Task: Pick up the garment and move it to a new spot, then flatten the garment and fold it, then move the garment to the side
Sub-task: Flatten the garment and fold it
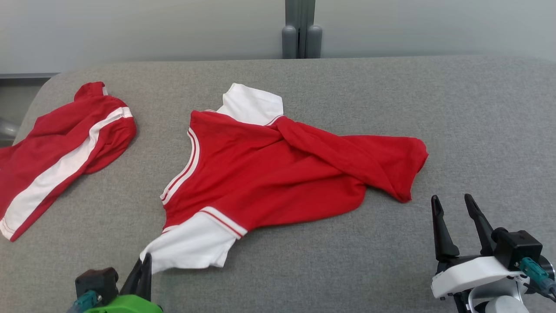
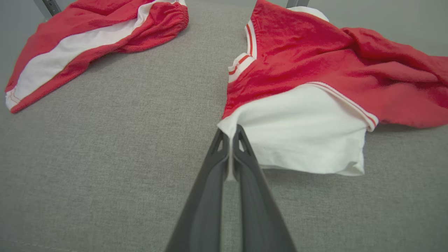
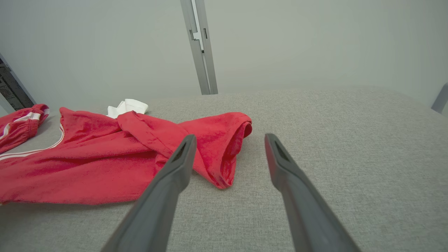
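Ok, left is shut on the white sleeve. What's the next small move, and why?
Probably finish drawing the white sleeve out straight with the left gripper and let go. The left gripper pinches only a corner of the sleeve, while the right stands open with nothing between its fingers, so lifting now would likely drag the shirt by one corner.

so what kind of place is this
Probably a robot test lab, not a home: a grey fabric-covered table against bare pale walls with a metal post, and a red shirt and red shorts laid out on it.
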Controlling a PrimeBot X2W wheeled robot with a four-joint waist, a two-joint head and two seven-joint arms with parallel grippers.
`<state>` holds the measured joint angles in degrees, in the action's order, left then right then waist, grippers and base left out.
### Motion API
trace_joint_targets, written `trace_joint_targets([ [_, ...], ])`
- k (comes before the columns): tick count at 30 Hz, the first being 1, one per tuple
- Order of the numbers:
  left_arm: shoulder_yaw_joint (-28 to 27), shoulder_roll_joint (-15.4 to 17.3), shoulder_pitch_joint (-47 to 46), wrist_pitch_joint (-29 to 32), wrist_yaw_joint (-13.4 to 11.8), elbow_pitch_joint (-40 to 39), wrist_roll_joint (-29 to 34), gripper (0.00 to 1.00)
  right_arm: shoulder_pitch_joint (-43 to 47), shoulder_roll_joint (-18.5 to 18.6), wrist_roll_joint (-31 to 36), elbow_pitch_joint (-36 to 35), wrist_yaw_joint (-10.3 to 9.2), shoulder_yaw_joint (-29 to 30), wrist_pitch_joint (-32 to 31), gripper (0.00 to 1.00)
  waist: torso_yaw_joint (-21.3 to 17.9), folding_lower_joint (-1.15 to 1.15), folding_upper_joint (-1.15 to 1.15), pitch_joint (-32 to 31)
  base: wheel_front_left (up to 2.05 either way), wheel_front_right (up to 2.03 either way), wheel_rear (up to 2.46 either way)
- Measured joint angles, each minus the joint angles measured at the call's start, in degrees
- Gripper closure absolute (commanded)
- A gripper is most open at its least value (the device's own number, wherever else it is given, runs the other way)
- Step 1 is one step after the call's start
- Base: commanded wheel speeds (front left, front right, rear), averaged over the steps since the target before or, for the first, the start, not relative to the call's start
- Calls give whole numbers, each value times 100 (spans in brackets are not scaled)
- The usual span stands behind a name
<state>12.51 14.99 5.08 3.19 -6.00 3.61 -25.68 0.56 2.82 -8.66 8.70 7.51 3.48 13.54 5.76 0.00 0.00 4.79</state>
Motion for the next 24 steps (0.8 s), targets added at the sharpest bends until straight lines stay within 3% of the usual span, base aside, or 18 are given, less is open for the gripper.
trace_joint_targets([
  [6, 12, -69, 391, 92, -30, 160, -230, 100, -14, 0, 12, 26, 0, 0, 1, 0, 25, 0, 0, 55, 0, 0, 0],
  [7, 37, -69, 391, 44, -26, 222, -201, 67, -16, 1, 14, 31, 0, -1, 1, 0, 19, 0, 0, 55, 0, 0, 0],
  [8, 31, -79, 388, -57, -19, 237, -189, 0, -16, 1, 22, 34, 0, -1, 1, 0, 15, 0, 0, 51, 0, 0, 0],
  [24, -156, -168, -371, -1718, 77, 298, 257, 0, -21, 2, 81, 81, 0, -38, -40, 0, -161, 0, 0, -103, 0, 0, 0],
])
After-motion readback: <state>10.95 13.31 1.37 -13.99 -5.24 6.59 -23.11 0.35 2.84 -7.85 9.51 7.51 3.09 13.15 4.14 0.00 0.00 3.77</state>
